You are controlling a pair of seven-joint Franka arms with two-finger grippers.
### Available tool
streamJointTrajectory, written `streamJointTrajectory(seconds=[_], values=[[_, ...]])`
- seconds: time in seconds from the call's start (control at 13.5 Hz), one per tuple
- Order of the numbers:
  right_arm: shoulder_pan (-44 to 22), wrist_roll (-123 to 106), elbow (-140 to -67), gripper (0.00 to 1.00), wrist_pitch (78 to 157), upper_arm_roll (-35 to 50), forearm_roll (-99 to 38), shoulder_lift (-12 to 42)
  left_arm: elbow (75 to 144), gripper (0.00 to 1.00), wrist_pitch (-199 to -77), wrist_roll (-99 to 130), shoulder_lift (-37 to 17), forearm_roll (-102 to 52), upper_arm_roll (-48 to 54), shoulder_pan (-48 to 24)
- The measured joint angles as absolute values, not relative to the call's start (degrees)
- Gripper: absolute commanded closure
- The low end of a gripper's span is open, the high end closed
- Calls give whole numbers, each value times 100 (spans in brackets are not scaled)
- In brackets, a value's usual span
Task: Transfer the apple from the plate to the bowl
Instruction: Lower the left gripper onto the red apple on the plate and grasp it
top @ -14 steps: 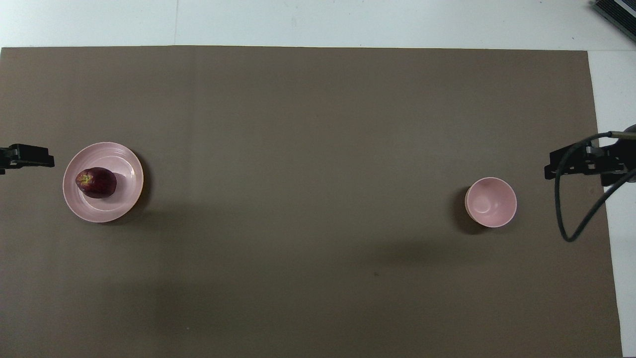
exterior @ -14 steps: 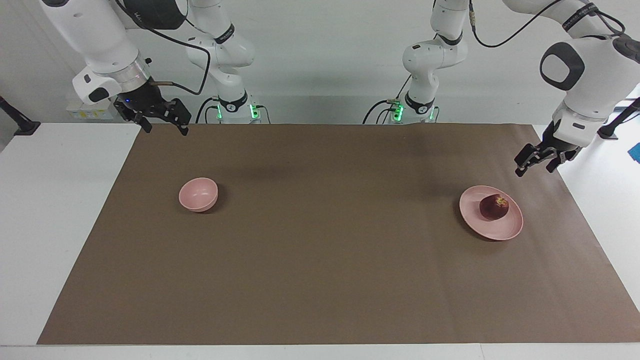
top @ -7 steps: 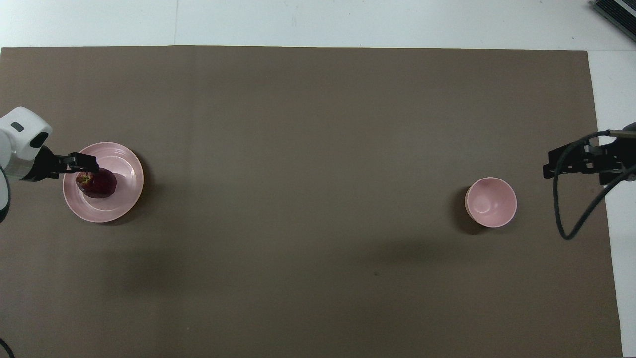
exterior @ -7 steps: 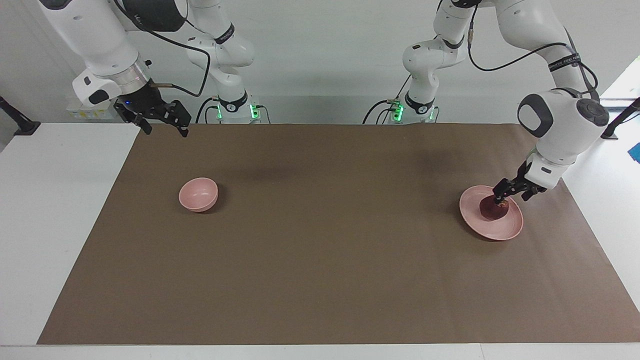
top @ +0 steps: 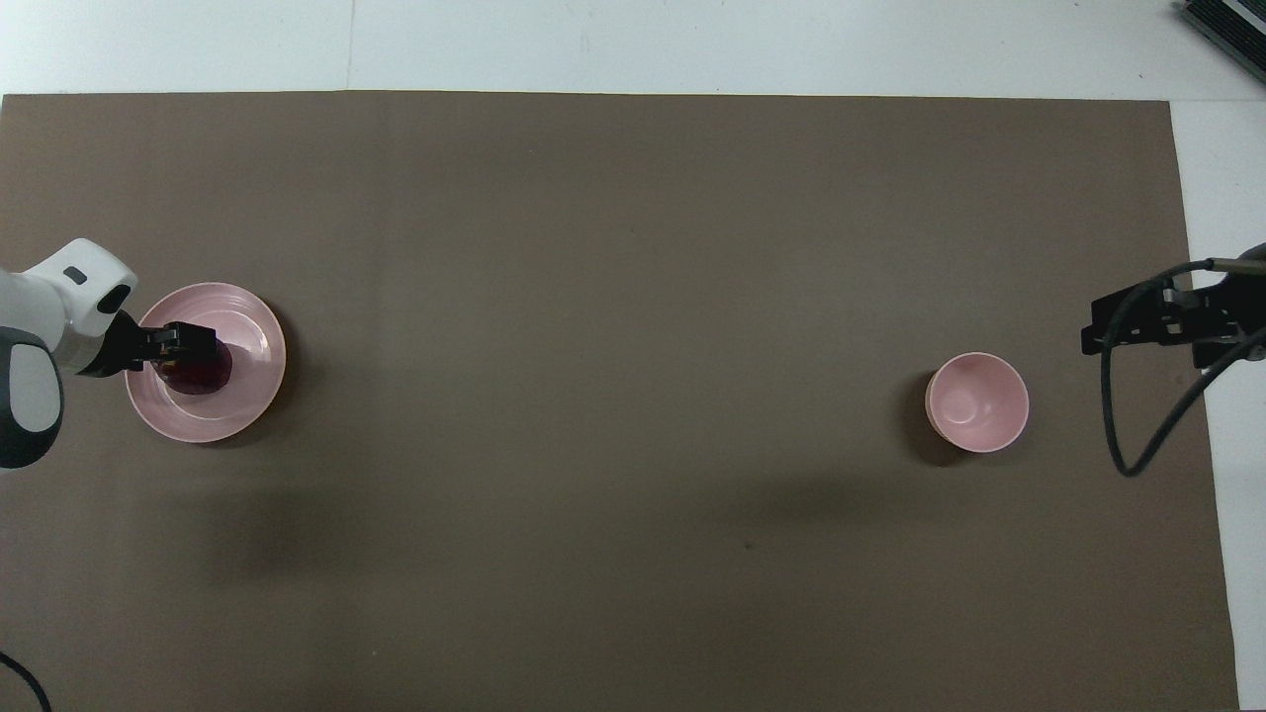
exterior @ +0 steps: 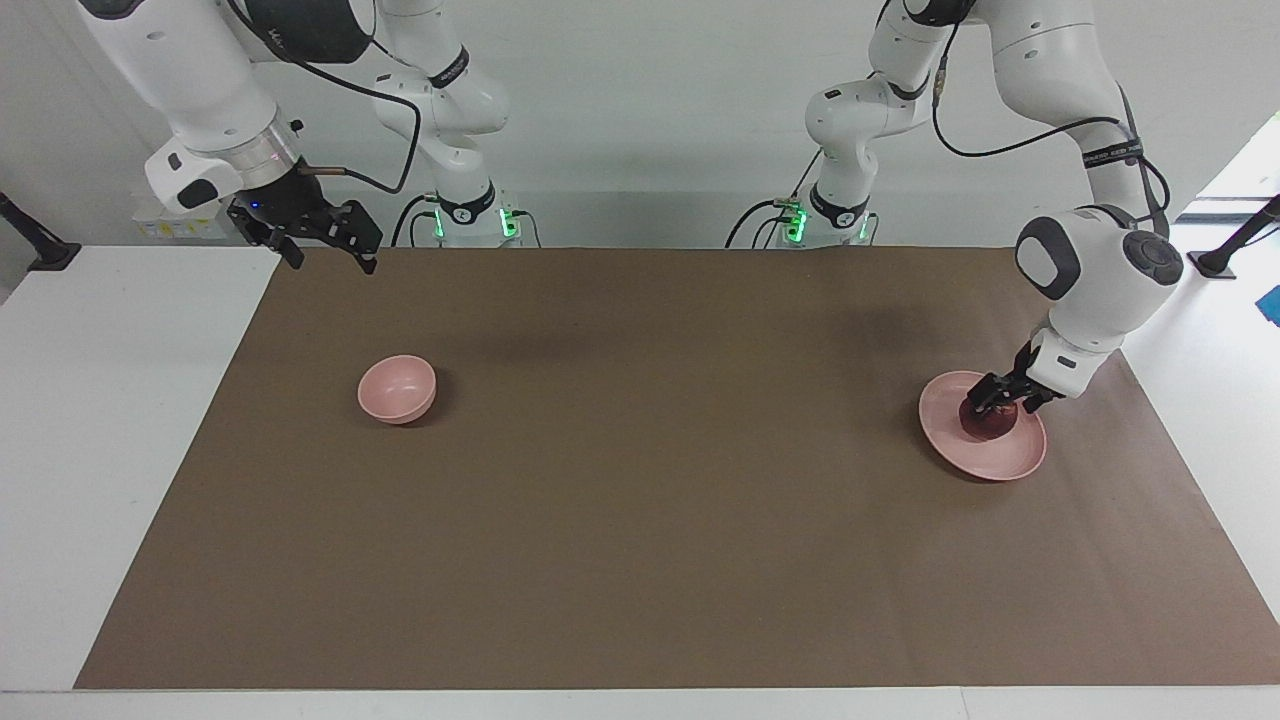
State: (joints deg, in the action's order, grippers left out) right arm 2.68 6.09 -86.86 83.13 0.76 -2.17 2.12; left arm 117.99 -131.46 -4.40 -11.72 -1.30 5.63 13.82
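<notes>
L gripper [exterior: 992, 402] sits on apple [exterior: 988, 425] on plate [exterior: 1012, 462], jaws wide, grip unclear. R gripper [exterior: 325, 250] waits open, apart from bowl [exterior: 397, 389].

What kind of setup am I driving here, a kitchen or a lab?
Most likely a lab test bench: two white robot arms bolted at a white table covered by a plain brown mat, bare white wall, and only a plate, apple and bowl as props.

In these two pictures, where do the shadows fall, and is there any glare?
Facing view: a soft dark shadow hugs the bowl on its left-arm side, and the plate has a thin one. Overhead view: broad faint arm shadows lie on the brown mat; only a mild sheen on the plate, no strong glare.
</notes>
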Motion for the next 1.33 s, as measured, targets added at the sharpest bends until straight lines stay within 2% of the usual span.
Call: streamJointTrajectory(seconds=[0.59, 0.67, 0.74, 1.33], values=[[269, 609, -8685, 0, 8311, 74, -217, 212, 11971, 0, -13499, -424, -1278, -130, 575, 1378], [268, 609, -8685, 0, 8311, 75, -217, 212, 11971, 56, -13505, -424, -1278, -130, 575, 1378], [266, 609, -8685, 0, 8311, 79, -217, 212, 11971, 100, -13515, -424, -1278, -130, 575, 1378], [245, 609, -8726, 0, 8334, 116, -217, 209, 11960, 100, -13531, -435, -1261, -130, 575, 1378]])
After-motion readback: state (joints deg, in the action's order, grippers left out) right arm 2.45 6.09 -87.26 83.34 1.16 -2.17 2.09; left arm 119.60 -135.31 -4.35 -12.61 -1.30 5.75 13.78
